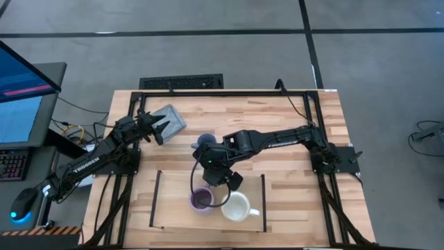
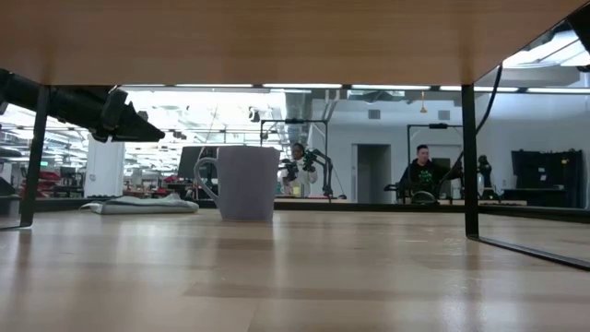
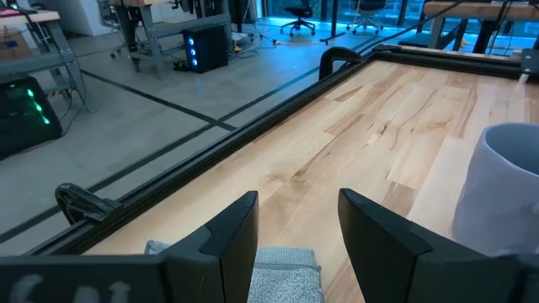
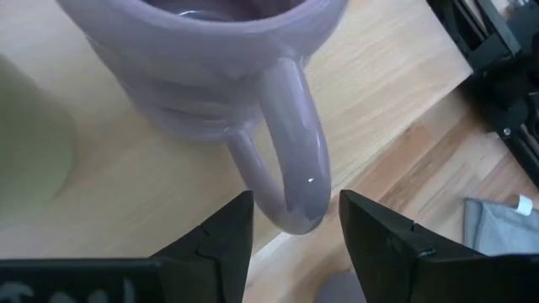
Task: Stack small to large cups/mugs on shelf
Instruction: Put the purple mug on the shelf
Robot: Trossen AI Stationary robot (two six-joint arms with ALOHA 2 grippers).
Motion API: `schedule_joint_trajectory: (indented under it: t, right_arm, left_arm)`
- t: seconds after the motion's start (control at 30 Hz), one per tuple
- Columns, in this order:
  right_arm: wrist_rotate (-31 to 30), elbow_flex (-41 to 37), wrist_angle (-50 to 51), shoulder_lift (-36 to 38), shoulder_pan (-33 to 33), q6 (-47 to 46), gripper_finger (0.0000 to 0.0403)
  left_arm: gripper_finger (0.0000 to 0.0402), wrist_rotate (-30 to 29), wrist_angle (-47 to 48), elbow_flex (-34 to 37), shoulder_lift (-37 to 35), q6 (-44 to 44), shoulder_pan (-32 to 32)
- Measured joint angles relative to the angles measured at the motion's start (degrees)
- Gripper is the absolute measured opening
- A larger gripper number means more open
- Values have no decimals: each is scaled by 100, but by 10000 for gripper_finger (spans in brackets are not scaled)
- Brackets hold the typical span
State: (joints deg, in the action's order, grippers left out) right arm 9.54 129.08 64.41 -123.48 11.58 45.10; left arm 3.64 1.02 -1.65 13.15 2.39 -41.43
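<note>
Reaching in from the table's right side, my right arm stretches across to the middle, elbow bent, wrist turned down over the shelf [image 1: 161, 203]. My right gripper [image 4: 295, 220] hangs above the purple mug [image 1: 201, 200], its two fingers parted on either side of the mug's handle [image 4: 290, 160]. The wrist view shows a gap between each finger and the handle, so I grip nothing. The purple mug stands upright on the shelf board, roughly at its middle, and the white mug [image 1: 236, 207] stands just beside it, toward the right end bar [image 1: 263, 201]. The blue mug [image 1: 205, 142] sits off the shelf on the tabletop [image 1: 326, 121], behind the purple one and close under my right forearm.

My left arm waits at the table's left side, bent with its elbow out past the table's edge. My left gripper [image 3: 296, 227] hovers with fingers apart and empty over the grey pad [image 1: 171, 119], which lies near the table's back edge.

Open room: the left third of the shelf board up to its left bar is bare, and the tabletop to the right of the shelf is bare up to the right arm's base.
</note>
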Motion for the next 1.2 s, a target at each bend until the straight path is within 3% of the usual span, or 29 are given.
schedule_joint_trajectory:
  t: [1.2]
  right_arm:
    - [91,4,-1072,-4,-82,206,196]
  left_arm:
    - [156,0,-1,0,-2,20,0]
